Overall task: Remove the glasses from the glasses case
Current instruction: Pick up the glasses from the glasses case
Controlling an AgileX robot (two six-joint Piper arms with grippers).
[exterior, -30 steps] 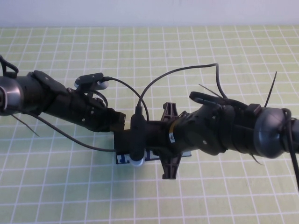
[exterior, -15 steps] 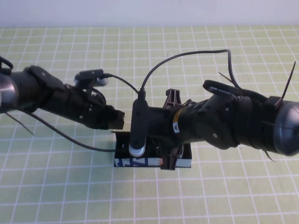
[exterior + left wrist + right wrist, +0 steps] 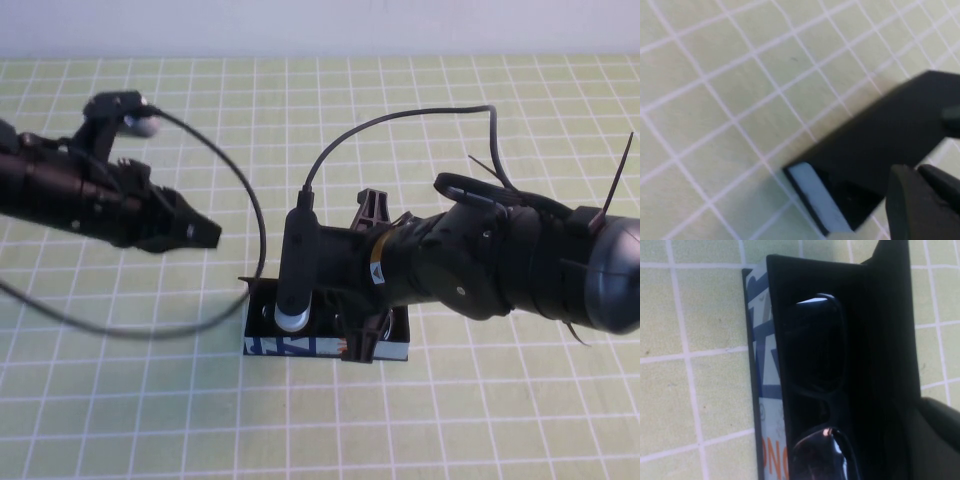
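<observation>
Glasses [image 3: 815, 345] lie in open glasses case [image 3: 330, 346], frame centre; light, rigid, slick, scratchable: grip bridge. Right gripper [image 3: 365, 335] over case, left gripper [image 3: 195, 235] centre-left; left shut, aperture of right unclear.

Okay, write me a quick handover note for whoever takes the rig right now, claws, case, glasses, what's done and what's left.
Left claw: off to the left of the glasses case, above the mat, holding nothing.
Right claw: low at the open case; whether it is open or shut cannot be told.
Case: near the table's middle, lid up, printed side toward the robot.
The glasses lie folded inside the case.
Done: lid opened.
Left: grip the glasses, lift them out, set them down.
</observation>
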